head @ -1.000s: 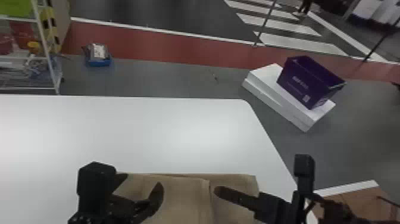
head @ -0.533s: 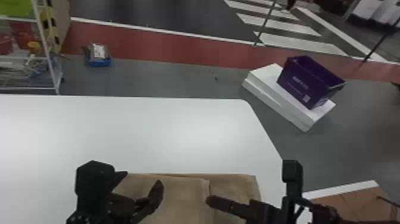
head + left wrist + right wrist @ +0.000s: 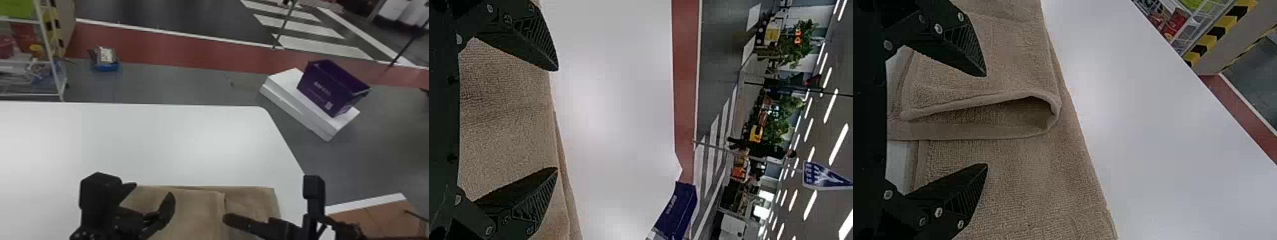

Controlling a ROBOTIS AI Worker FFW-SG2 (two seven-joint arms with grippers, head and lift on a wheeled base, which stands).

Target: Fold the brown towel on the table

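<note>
Towel, brown terry, lies on the white table, already partly folded: an upper layer covers its left portion, while the lower layer extends out to the right of that layer's edge. In the right wrist view, the folded layer curls over at one corner into a soft, hollow loop, with the flat lower layer spreading beneath and beside it.

The left gripper is over the towel's left part, open, its two black fingers well apart, with terry cloth visible between them in the left wrist view. The right gripper is at the towel's right part, also open, its fingers spread wide on either side of the loop's edge as the right wrist view shows it. Whether either gripper's tips touch the towel, I cannot tell.

Beyond the towel and to its right, past the table, a purple crate sits on flat white boxes on the floor. Beyond the towel and to its left are a wire shelf rack and, nearer the towel's line, a small blue bin.
</note>
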